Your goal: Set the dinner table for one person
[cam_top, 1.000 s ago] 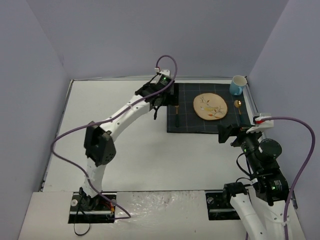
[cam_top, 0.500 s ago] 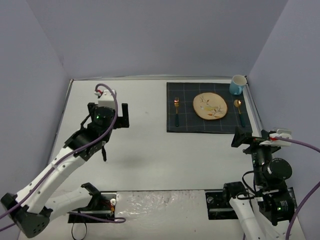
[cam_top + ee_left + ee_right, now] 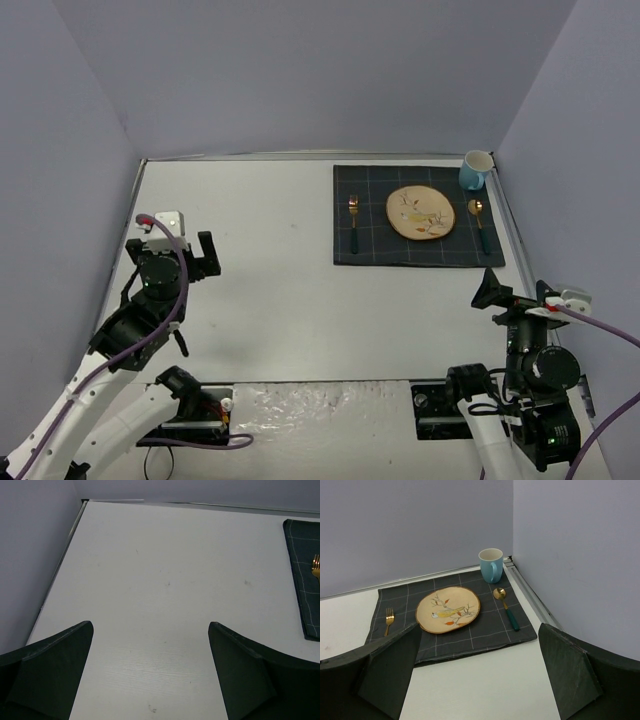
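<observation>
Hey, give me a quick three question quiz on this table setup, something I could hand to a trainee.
1. True or false: the fork lies on the checked placemat, to the left of the bird-patterned plate.
2. Where does the blue mug stand? A) at the placemat's far right corner B) on the plate C) beside the fork
3. What do the left tool and the right tool hold?
Key: 1 true; 2 A; 3 nothing, both are open and empty.
</observation>
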Controlling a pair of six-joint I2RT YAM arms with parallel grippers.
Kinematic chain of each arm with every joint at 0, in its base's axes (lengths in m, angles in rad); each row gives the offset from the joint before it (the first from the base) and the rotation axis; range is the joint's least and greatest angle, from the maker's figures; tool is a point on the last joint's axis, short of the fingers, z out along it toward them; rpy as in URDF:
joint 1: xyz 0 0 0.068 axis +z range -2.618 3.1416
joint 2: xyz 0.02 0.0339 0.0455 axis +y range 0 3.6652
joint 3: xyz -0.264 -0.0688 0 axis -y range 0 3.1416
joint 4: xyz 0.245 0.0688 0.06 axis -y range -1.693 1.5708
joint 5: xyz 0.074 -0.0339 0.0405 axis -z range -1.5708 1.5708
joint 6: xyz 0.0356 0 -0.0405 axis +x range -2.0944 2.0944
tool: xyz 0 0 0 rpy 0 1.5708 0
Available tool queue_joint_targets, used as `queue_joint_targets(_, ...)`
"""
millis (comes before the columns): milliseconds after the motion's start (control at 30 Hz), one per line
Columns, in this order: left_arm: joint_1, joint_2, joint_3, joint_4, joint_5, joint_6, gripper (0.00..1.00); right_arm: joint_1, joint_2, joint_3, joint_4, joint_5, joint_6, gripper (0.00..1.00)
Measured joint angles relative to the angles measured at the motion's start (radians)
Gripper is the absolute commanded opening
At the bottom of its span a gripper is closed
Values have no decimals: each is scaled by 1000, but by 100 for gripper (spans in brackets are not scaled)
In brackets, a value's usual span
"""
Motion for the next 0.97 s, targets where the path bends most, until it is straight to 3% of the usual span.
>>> queue_joint_targets(233, 105, 95, -3, 10, 64, -9, 97, 0, 0, -10, 1, 46, 7, 100)
queue_joint_targets(467, 234, 93, -6, 30, 168, -53, 97, 0, 0, -14, 2, 56, 7, 100)
queue_joint_targets(967, 258, 90, -6, 37, 225, -79, 97, 0, -1, -18, 2, 55, 5, 100)
